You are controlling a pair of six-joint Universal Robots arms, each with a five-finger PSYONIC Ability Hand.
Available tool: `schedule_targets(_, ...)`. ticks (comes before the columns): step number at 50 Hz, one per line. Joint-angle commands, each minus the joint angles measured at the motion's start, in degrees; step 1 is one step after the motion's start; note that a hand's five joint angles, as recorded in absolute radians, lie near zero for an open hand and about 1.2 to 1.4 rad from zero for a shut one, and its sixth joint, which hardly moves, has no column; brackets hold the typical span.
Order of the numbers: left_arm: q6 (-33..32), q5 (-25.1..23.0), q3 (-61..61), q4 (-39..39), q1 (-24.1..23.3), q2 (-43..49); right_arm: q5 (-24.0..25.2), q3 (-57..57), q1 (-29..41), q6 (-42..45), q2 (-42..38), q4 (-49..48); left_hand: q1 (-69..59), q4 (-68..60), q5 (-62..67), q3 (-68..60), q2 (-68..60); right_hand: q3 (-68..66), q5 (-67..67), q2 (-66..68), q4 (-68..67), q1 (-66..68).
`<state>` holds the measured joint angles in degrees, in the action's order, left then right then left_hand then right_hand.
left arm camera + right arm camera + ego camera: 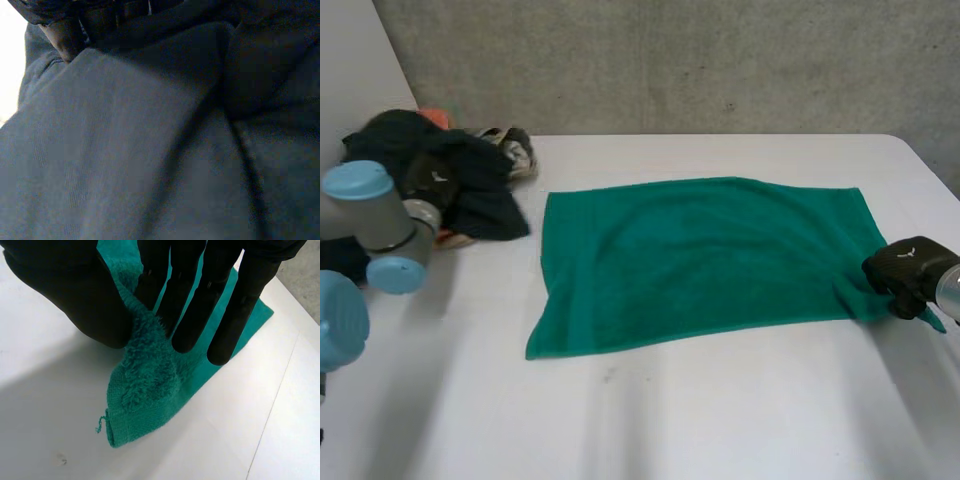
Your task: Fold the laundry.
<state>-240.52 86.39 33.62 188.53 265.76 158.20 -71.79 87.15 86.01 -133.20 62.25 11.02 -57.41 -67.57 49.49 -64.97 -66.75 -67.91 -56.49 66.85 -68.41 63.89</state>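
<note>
A green towel (700, 260) lies spread flat in the middle of the white table (720, 420). My right hand (905, 272) is at the towel's near right corner. In the right wrist view that hand (100, 305) pinches the lifted green towel corner (145, 395) between thumb and fingers. A pile of dark clothes (485, 195) sits at the far left. My left hand (432, 182) is down in that pile. In the left wrist view the left hand (65, 35) rests against dark blue-grey cloth (150, 150).
An orange piece (440, 117) and a light striped piece (518, 148) poke out of the pile. A grey wall runs behind the table. The table's right edge (935, 175) lies just beyond my right hand.
</note>
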Motion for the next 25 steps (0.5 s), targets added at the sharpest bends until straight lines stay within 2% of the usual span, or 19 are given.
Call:
schedule_targets(1,-3.12,1.68,-1.46,-0.18,3.88,-0.08,-0.01,-0.31,1.0,-0.21,0.42,-0.38,-22.59,-12.43,20.51,-15.03,-13.25,-12.09,-13.51,13.15,-11.59,16.11)
schedule_targets(9,0.92,1.41,7.76,6.84,1.69,-5.79,0.16,-0.31,1.35,-1.18,0.51,-0.47,-22.59,-12.43,20.51,-15.03,-13.25,-12.09,-13.51,13.15,-11.59,16.11)
schedule_targets(10,1.36,1.24,9.25,7.9,1.25,-6.66,0.25,-0.31,1.35,-1.36,0.51,-0.47,-19.12,-8.95,17.04,-11.55,-9.77,-12.09,-13.51,13.15,-11.59,16.11)
schedule_targets(11,2.24,0.72,12.23,10.35,0.55,-8.24,0.25,-0.4,1.27,-1.62,0.68,-0.3,-0.43,9.74,-1.65,7.13,8.91,-12.09,-13.51,13.15,-11.59,16.11)
schedule_targets(15,3.03,0.09,19.87,16.59,-0.77,-12.98,0.42,-0.49,0.92,-1.97,1.12,-0.12,36.86,47.02,-38.94,44.42,46.2,-12.09,-13.51,13.15,-11.59,16.11)
schedule_targets(21,4.52,1.85,31.4,18.99,-2.18,-22.22,1.04,-0.57,0.48,-1.97,1.56,-0.03,44.66,54.82,-46.74,52.22,54.0,-12.09,-13.51,13.15,-11.59,16.11)
schedule_targets(25,9.7,0.19,40.71,17.84,-3.67,-30.12,1.3,-0.75,0.3,-1.97,1.56,-0.03,47.41,57.57,-49.49,54.97,56.75,-12.09,-13.51,13.15,-11.59,16.11)
